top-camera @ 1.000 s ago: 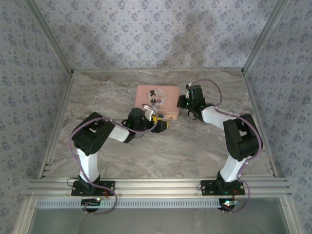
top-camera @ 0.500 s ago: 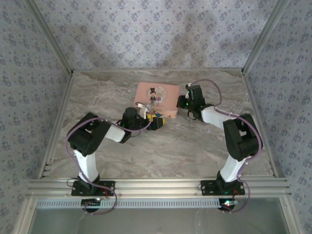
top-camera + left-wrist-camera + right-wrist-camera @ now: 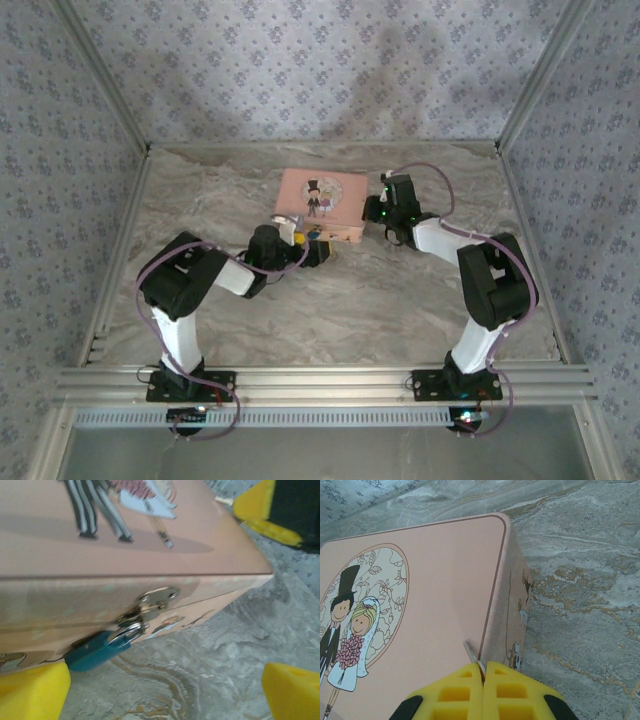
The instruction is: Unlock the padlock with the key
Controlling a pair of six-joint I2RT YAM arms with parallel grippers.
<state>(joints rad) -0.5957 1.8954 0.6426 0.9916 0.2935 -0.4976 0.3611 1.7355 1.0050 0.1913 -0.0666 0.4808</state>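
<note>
We are risking knocking the pink tin (image 3: 125, 535) askew: our left gripper (image 3: 162, 692) is gaping beside the padlock (image 3: 92, 650) on its front, our right gripper (image 3: 482, 680) pinching the key (image 3: 469, 652) at its corner.

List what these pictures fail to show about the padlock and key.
Padlock keyhole: left wrist view, blurred; none shows on the visible side.
Key: right wrist view, all but the tip buried between the right pincer's shut fingers.
Padlock, top view: too small, crowded by the left pincer.

Marbled table (image 3: 380, 300) w/ pink tin (image 3: 322, 196) lying flat on it
</note>
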